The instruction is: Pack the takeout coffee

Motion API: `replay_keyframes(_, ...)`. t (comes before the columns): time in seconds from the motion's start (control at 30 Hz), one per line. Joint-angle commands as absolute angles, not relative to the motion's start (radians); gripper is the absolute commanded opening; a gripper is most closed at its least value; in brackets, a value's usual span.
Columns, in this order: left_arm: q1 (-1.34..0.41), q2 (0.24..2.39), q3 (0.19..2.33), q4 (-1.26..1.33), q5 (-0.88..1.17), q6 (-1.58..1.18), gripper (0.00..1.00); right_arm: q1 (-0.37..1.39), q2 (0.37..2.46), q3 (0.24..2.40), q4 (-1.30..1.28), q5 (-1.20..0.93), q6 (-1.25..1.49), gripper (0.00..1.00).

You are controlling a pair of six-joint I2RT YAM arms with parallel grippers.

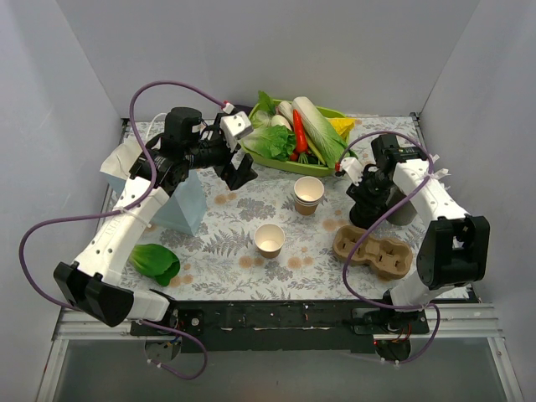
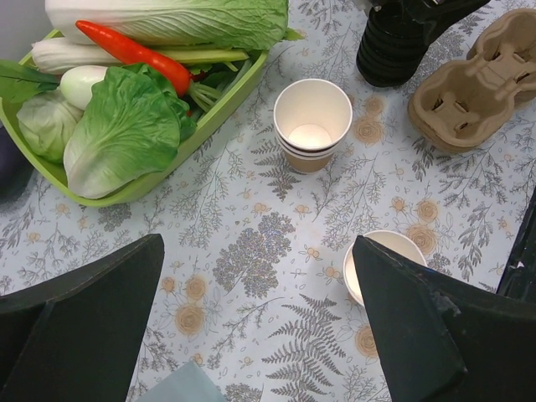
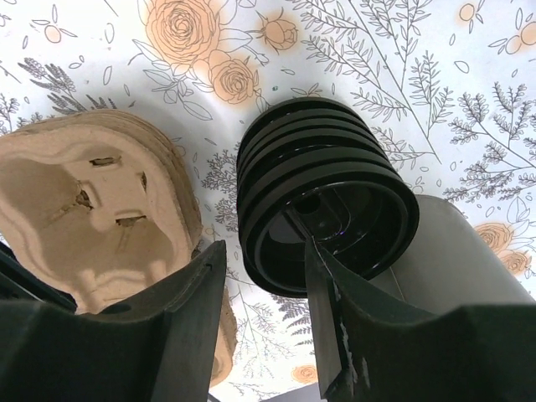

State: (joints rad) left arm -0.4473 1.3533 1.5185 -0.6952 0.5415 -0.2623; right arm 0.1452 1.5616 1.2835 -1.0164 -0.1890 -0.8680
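No lidded takeout coffee is in view. A stack of nested tan paper cups [image 1: 308,194] [image 2: 311,126] and a single open cup [image 1: 270,240] [image 2: 378,255] stand mid-table. The bare stack of black lids [image 1: 367,213] [image 3: 322,197] [image 2: 394,46] stands at the right. My right gripper [image 1: 366,194] [image 3: 260,251] is open over it, one finger inside the top lid, the other outside its rim. My left gripper [image 1: 240,170] [image 2: 260,335] is open wide and empty, hovering over the cloth near the blue bag [image 1: 180,205].
A pulp cup carrier [image 1: 373,249] [image 3: 92,201] [image 2: 477,84] lies just in front of the lids. A grey cylinder [image 3: 456,260] stands right of them. A green tray [image 1: 297,165] [image 2: 219,113] of vegetables is at the back. A bok choy [image 1: 155,261] lies front left.
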Motion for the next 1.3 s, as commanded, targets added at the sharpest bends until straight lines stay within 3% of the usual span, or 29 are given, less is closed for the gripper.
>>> replay_keyframes(0.0, -0.451, 1.345, 1.532, -0.678, 0.534, -0.264, 0.98, 0.141, 1.575, 1.287, -0.994, -0.16, -0.876, 0.49)
replay_keyframes(0.87, -0.451, 1.327, 1.49, -0.67, 0.517, -0.255, 0.98, 0.14, 1.614, 1.281, -1.046, -0.153, -0.884, 0.3)
replay_keyframes(1.27, -0.451, 1.322, 1.483, -0.669, 0.515, -0.253, 0.98, 0.14, 1.606, 1.324, -1.107, -0.163, -0.888, 0.09)
